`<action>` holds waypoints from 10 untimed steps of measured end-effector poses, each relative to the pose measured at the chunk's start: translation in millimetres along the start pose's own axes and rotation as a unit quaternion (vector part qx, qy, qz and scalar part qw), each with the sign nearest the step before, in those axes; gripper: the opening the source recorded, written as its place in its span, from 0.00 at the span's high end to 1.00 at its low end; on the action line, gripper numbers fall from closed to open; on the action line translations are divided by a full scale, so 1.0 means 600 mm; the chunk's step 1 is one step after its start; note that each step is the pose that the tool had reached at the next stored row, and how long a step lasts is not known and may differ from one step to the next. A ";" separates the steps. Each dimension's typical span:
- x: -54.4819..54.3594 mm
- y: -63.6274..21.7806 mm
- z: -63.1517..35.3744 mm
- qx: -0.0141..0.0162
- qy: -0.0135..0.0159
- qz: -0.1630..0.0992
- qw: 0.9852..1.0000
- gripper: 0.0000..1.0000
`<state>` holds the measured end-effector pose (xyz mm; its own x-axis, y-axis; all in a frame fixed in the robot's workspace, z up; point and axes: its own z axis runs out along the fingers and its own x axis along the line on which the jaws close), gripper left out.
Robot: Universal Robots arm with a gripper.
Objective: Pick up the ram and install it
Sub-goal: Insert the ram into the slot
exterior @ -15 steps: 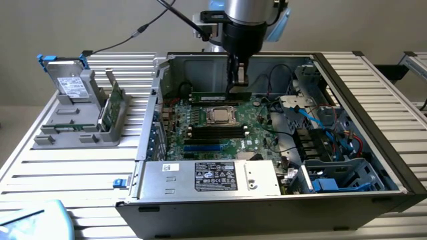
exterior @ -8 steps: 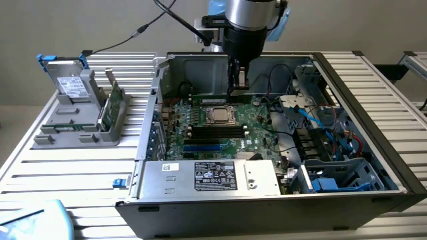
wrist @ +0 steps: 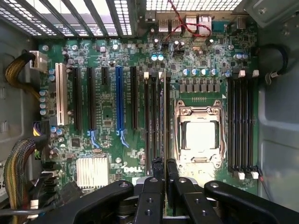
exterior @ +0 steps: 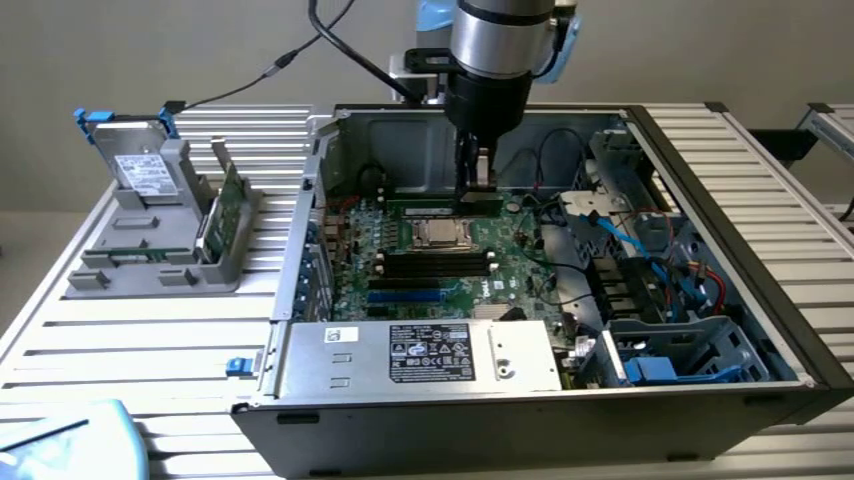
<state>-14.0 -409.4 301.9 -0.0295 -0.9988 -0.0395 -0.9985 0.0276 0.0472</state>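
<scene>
Pincer (exterior: 474, 193) is clamped on 1 ram (exterior: 447, 209), gripped at its upper edge nearer one end. The stick hangs directly beneath the pincer, long axis level and parallel to the near slot bank (wrist: 154, 116) below, beside the processor socket (wrist: 198, 135). Contact with a slot cannot be told. Count: 1 arm, 1 ram, 2 banks of 4 slots.

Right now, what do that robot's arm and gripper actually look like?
The arm is a thick silver-grey metal tube with a light blue cap at its joint and a black lower section. A black cable loops off behind it. The gripper is black, with two slim fingers on jointed bars held by round silvery pins.
</scene>
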 end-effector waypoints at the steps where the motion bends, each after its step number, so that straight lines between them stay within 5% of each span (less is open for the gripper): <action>1: 0.000 0.000 0.003 0.000 0.000 0.000 1.000 0.86; 10: 0.001 -0.001 0.030 0.000 0.000 0.004 1.000 0.86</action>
<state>-14.0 -409.4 284.1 -0.0365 -0.9986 -0.0394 -0.9983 0.0346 0.0472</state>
